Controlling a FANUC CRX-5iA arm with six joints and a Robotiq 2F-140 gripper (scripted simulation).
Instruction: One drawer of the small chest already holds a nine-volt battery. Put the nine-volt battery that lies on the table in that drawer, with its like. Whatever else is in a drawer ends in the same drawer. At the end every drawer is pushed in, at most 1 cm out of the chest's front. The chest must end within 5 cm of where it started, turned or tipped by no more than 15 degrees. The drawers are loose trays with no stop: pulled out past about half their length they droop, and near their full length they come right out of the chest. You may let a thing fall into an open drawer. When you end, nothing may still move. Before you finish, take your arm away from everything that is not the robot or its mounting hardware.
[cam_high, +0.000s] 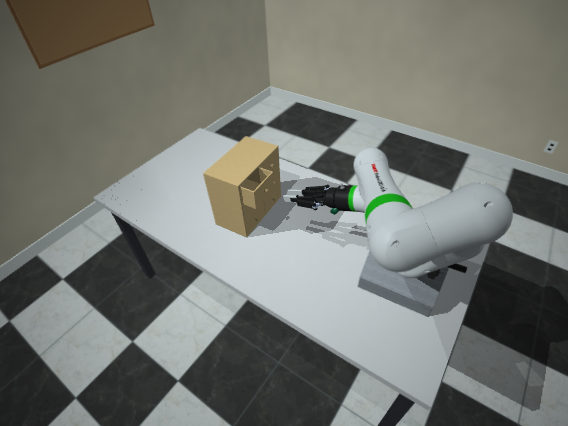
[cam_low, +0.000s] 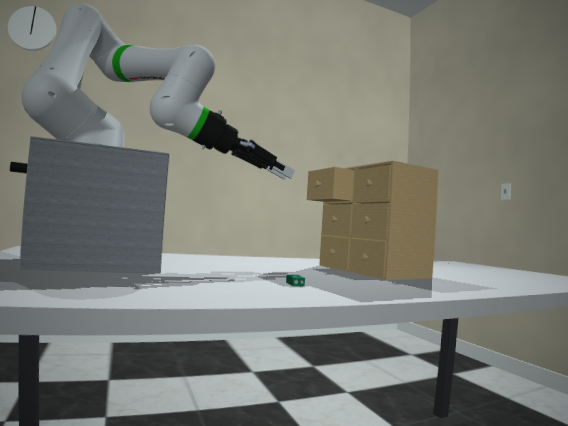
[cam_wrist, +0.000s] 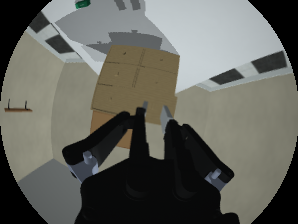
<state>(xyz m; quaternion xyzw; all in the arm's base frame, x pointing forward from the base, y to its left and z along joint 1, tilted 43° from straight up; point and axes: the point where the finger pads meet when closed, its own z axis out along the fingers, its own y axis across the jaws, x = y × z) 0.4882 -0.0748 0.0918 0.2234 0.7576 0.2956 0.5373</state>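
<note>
A white table (cam_high: 280, 280) on dark legs stands on a black-and-white checkered floor (cam_high: 100, 345), near the corner of the room. Three things rest directly on its top. A small wooden chest (cam_low: 410, 220) of six drawers stands upright toward the far side, its top left drawer (cam_low: 330, 184) pulled partly out over the table. A grey block (cam_low: 95, 205), the arm's pedestal, stands at the opposite end, well apart from the chest. Between them, nearer the chest, a small green nine-volt battery (cam_low: 295, 280) lies flat on the top, apart from both and just in front of the chest's shadow
</note>
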